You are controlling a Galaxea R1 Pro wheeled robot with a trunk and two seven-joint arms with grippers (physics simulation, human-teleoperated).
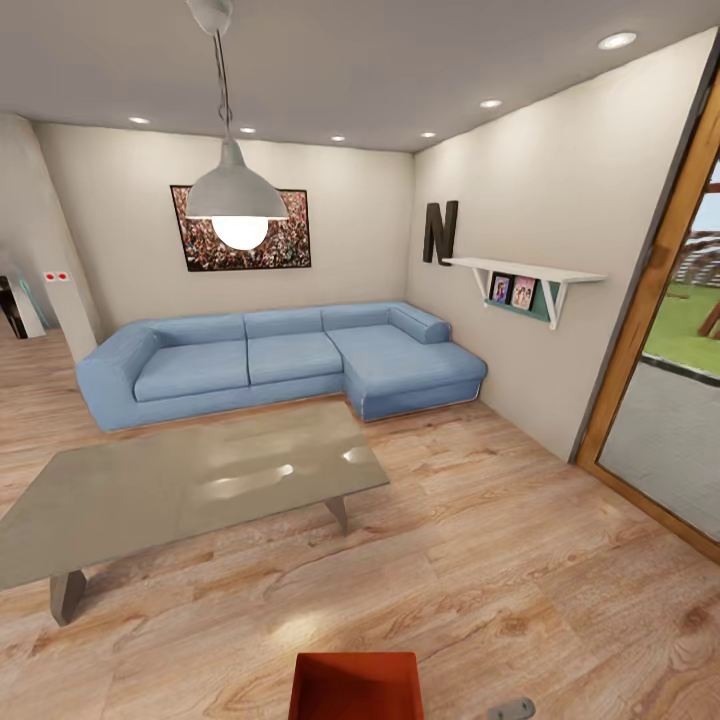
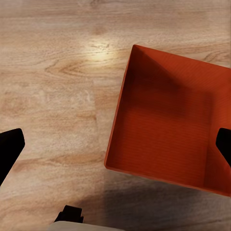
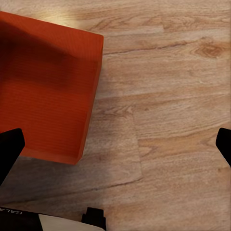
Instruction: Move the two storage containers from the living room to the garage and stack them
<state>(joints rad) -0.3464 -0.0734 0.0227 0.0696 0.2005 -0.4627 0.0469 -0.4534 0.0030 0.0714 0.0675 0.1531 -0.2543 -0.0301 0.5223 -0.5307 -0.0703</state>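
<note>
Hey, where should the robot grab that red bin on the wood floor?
Probably by its two opposite thin side walls, coming down from above. The storage container sits open-topped and upright on the wood floor, with the left gripper and right gripper open above either edge.

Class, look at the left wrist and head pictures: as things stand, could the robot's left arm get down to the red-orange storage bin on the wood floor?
Probably yes. The storage bin lies open-topped on the wood floor directly below the left gripper, whose fingers are spread wide, with nothing between them.
</note>
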